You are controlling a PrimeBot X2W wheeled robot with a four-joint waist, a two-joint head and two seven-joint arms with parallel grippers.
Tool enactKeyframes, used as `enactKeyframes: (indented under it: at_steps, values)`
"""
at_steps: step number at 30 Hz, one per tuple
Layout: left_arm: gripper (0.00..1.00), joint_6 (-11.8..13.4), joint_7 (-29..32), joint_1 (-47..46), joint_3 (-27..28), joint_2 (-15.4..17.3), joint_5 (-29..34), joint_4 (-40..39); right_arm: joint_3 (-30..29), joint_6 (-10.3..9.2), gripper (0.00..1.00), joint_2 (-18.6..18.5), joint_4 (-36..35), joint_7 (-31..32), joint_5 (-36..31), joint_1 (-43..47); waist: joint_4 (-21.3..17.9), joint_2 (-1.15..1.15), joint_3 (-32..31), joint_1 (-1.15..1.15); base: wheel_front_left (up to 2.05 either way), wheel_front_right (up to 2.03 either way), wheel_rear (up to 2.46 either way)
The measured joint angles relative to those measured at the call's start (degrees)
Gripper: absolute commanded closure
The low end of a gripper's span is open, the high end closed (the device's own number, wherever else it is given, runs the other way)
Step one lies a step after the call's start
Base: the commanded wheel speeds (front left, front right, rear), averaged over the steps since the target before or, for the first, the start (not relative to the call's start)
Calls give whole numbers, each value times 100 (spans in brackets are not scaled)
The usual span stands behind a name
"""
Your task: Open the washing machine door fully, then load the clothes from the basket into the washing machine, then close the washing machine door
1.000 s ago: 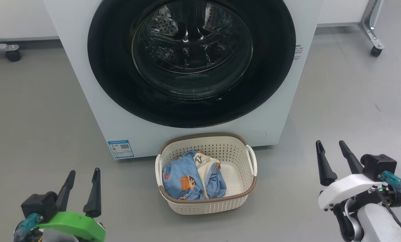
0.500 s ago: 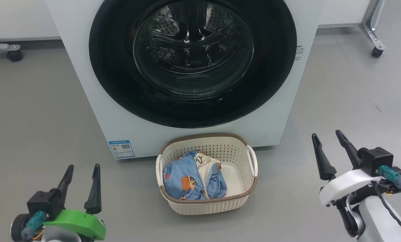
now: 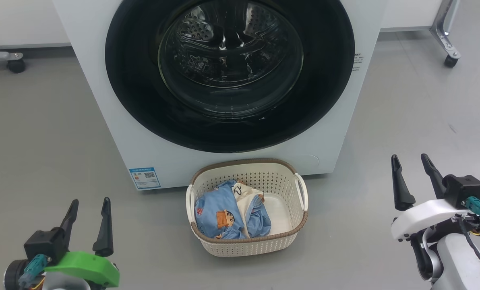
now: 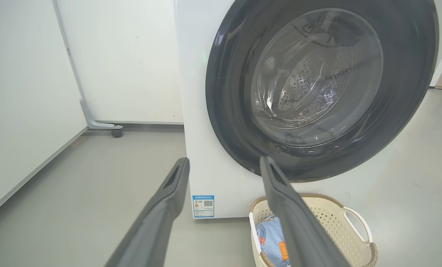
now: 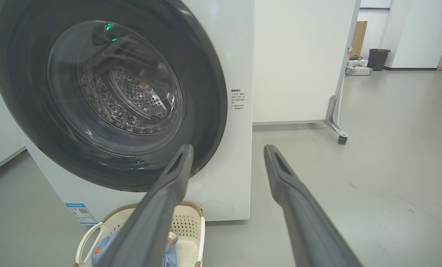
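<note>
The washing machine door [image 3: 230, 68] looks rigid, glossy, probably slippery; best taken at its rim edge; my left gripper [image 3: 90, 200] and right gripper [image 3: 409, 156] gape empty.

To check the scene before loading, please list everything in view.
washing machine: one, white, behind the basket
washing machine door: one, black rim, clear glass, shut
basket: one, cream, brown rim, floor before machine
clothes: few, light blue and cream, in basket
label sticker: one, blue, machine's lower left front
castor legs: two, metal, floor either side
bin: one, dark, far background, right wrist view
left tool: one, dark fingers, open, lower left
right tool: one, dark fingers, open, lower right
</note>
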Motion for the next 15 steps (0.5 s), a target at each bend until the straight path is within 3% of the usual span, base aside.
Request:
enactKeyframes:
  at_steps: [15]
  values:
    - [0, -5, -1, -26, 137, -118, 14, 15, -56, 9, 0, 90, -16, 0, -47, 1, -9, 0, 2, 0, 0, 0, 0]
